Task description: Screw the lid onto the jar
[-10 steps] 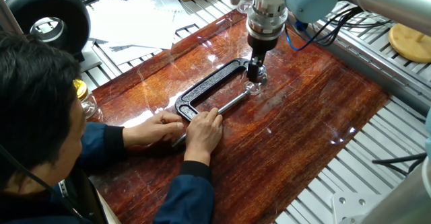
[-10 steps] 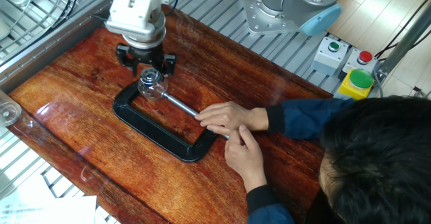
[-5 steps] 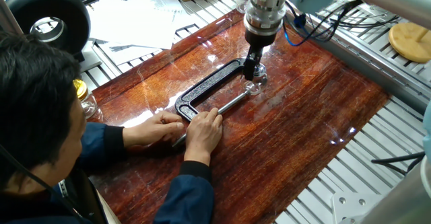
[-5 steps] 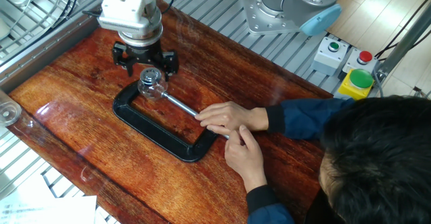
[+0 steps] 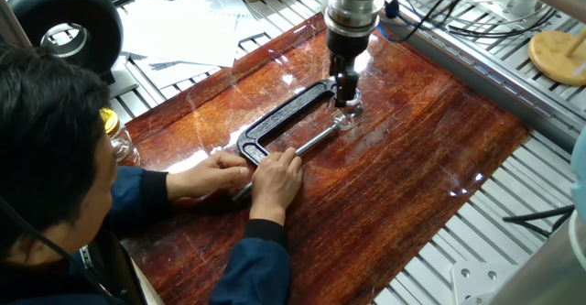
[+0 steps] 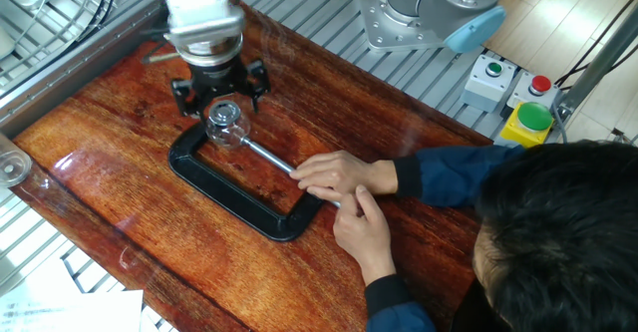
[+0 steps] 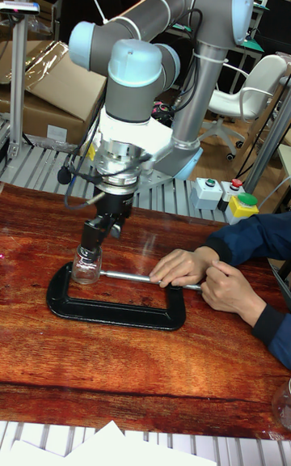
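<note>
Rotated since earlier, the hand (image 6: 221, 91) is open above the small silvery lid (image 6: 222, 112) atop the squat clear glass jar (image 7: 86, 264), braced within the black C-clamp (image 6: 235, 190).

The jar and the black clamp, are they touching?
Touching. In the tall fixed view the jar sits inside the black clamp, with the clamp's screw rod pressed against its side; the other fixed view shows the same.

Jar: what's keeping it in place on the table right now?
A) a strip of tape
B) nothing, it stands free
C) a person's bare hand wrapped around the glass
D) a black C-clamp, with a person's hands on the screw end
D: the jar sits inside the black C-clamp, the screw rod reaches it, and the person's hands grip the screw's far end.
</note>
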Motion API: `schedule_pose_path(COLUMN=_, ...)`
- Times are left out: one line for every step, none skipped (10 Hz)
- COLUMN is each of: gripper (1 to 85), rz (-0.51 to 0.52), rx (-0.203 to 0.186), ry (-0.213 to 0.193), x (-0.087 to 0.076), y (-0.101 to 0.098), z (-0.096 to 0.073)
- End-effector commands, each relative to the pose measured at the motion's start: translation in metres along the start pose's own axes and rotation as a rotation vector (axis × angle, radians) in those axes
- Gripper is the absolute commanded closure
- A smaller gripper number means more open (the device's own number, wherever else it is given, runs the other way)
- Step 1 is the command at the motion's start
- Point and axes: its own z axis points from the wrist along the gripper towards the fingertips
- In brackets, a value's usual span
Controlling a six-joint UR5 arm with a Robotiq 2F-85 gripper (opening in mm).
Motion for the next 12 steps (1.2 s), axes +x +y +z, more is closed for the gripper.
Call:
schedule_pose_path(gripper=6.7, rz=-0.395, rx=-0.006, ry=0.01, x=0.011, y=0.001, z=0.005)
schedule_pose_path(gripper=6.0, rz=-0.426, rx=-0.003, ry=0.022, x=0.015, y=0.006, z=0.007)
schedule_pose_path(gripper=6.0, rz=-0.451, rx=0.006, ry=0.03, x=0.018, y=0.008, z=0.013)
schedule_pose_path(gripper=6.0, rz=-0.466, rx=0.013, ry=0.034, x=0.021, y=0.011, z=0.018)
schedule_pose_path(gripper=6.3, rz=-0.486, rx=0.013, ry=0.039, x=0.025, y=0.011, z=0.024)
schedule_pose_path(gripper=6.3, rz=-0.491, rx=0.013, ry=0.044, x=0.029, y=0.011, z=0.025)
schedule_pose_path(gripper=6.3, rz=-0.489, rx=0.013, ry=0.044, x=0.032, y=0.011, z=0.026)
schedule_pose_path(gripper=7.0, rz=-0.488, rx=0.019, ry=0.046, x=0.033, y=0.009, z=0.027)
schedule_pose_path(gripper=7.7, rz=-0.483, rx=0.023, ry=0.046, x=0.033, y=0.007, z=0.028)
schedule_pose_path(gripper=8.3, rz=-0.479, rx=0.027, ry=0.046, x=0.033, y=0.004, z=0.029)
schedule_pose_path(gripper=10.0, rz=-0.471, rx=0.029, ry=0.045, x=0.033, y=0.004, z=0.03)
schedule_pose_path(gripper=13.7, rz=-0.457, rx=0.026, ry=0.047, x=0.033, y=0.004, z=0.03)
